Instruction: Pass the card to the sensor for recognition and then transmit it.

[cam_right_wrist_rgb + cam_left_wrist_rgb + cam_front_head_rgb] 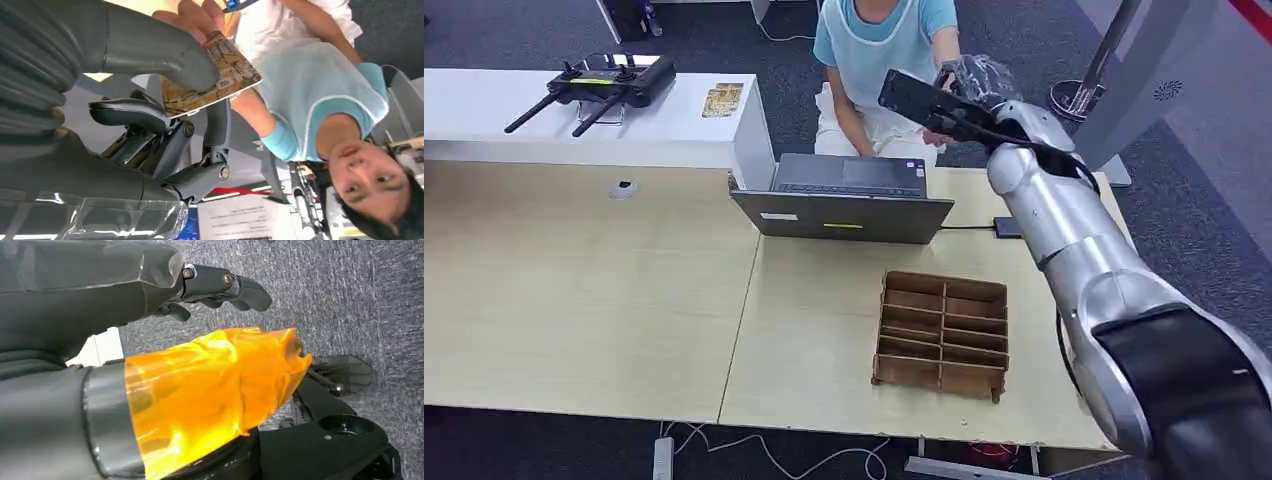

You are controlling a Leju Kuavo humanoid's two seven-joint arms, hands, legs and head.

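Note:
A gold-patterned card [234, 71] is pinched between the thumb and fingers of my right hand [155, 95]. A person's fingers [200, 16] touch the card's far edge. In the head view my right hand [973, 82] is raised beyond the table's far edge, in front of a seated person in a light blue top [879, 30], whose hand meets it there. My left hand [220, 287] hangs over grey carpet and holds nothing; its fingers are apart and orange film wraps its thumb [210, 390].
An open laptop [844, 205] sits at the table's far edge, with a small black device [1007, 227] cabled to it on the right. A brown divided box [942, 335] stands nearer me. A white counter [484, 105] holds a black controller [604, 82] and another card [722, 98].

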